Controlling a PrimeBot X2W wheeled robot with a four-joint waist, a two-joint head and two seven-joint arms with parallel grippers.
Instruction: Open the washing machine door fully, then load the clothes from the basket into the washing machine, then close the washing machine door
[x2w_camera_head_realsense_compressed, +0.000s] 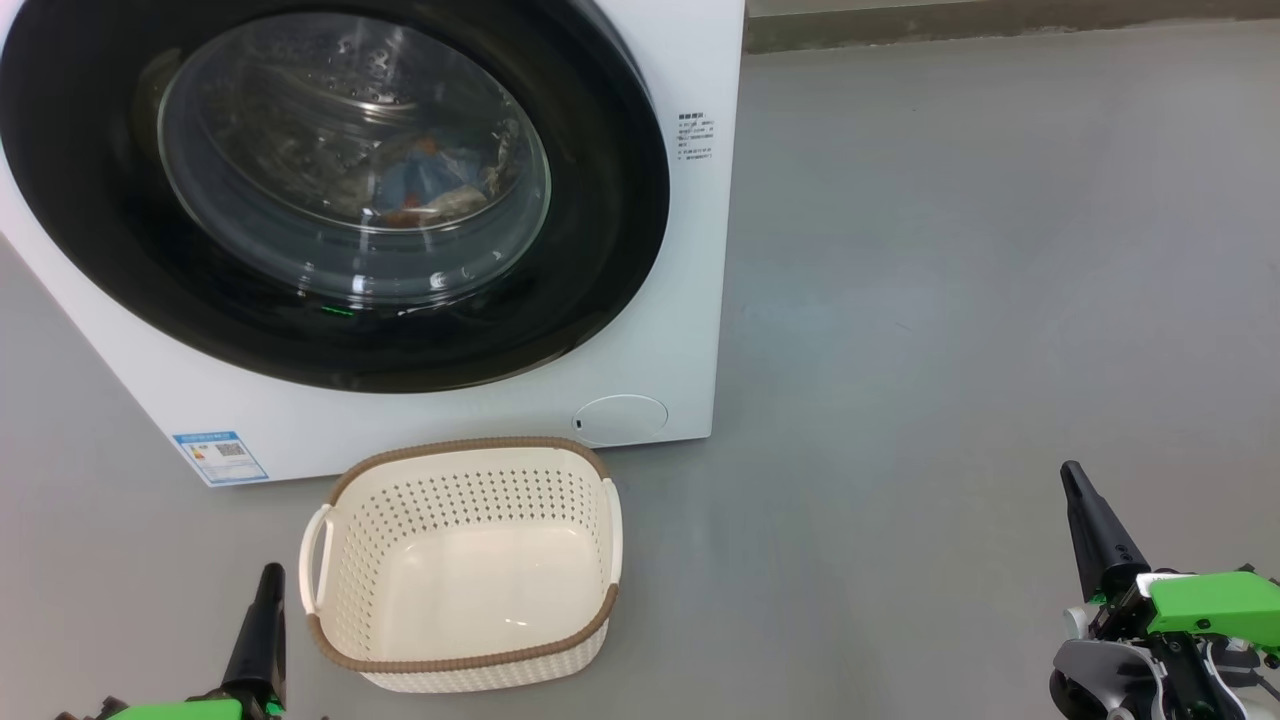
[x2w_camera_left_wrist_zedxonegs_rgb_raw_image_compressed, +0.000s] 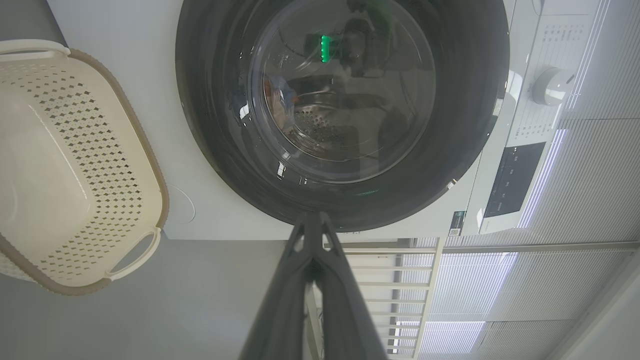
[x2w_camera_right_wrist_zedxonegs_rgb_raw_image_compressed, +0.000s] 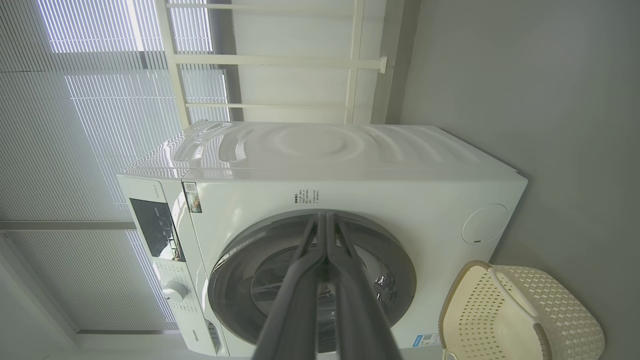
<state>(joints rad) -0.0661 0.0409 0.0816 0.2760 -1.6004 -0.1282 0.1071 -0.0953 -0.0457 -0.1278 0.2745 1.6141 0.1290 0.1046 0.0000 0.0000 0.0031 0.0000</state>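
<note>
The washing machine door (x2w_camera_head_realsense_compressed: 335, 190), a glossy black ring round a bulging glass bowl, sat shut against the white washing machine (x2w_camera_head_realsense_compressed: 700, 250). Through the glass the clothes (x2w_camera_head_realsense_compressed: 430, 185) showed as a blue and orange-brown heap low in the steel drum. The basket (x2w_camera_head_realsense_compressed: 460, 442) stood on the grey floor (x2w_camera_head_realsense_compressed: 950, 300) just before the machine, near the round filter cap (x2w_camera_head_realsense_compressed: 620, 418), its bare cream bottom showing. The left gripper (x2w_camera_head_realsense_compressed: 268, 585) and right gripper (x2w_camera_head_realsense_compressed: 1078, 490) hung low, both clenched, fingers pressed together, touching neither basket nor door.
</note>
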